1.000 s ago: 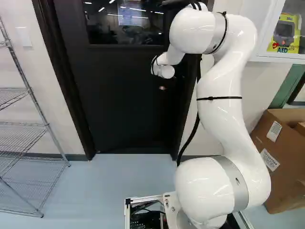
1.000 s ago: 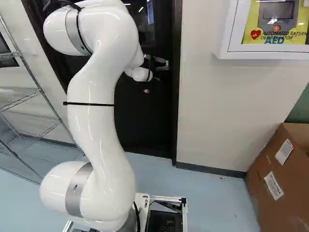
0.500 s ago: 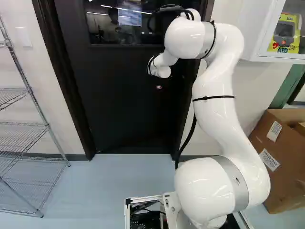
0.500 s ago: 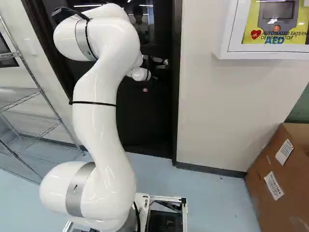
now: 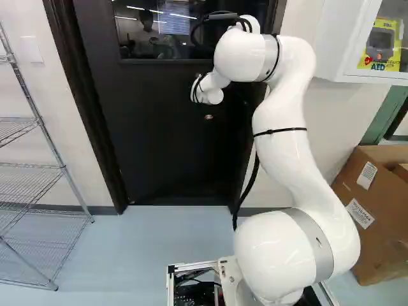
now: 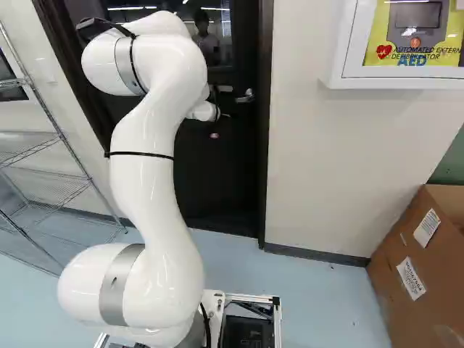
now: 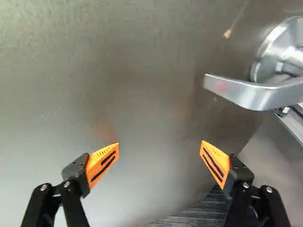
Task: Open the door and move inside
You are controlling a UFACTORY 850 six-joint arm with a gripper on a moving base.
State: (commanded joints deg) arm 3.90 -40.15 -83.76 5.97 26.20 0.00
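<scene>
The door [image 5: 166,153] is big and black, and it looks shut in its dark frame [image 5: 90,121]. The two fingers have orange pads [image 7: 103,163], and they are spread wide open with nothing between them. They point at the flat front of the door. The silver door handle [image 7: 258,94] is ahead of the fingers and off to one side, and the fingers are not touching it. A small tan mark [image 7: 227,34] is on the door, near the handle.

The white arm [image 5: 284,137] goes up and bends over, so its end is in front of the door. In the right base view, the handle is just beside the end of the arm. A little red spot [image 5: 208,116] shows on the door, just under the arm's end. The door has a window [image 5: 153,44] high up. A black cable [image 5: 250,185] hangs behind the arm.

A wire shelf [image 5: 38,164] stands at the left of the left base view. At the right of the right base view, a white box [image 6: 348,81] with a glass front is on the wall [image 6: 326,167]. A brown cardboard box [image 6: 395,254] sits below it on the blue floor [image 6: 312,290].
</scene>
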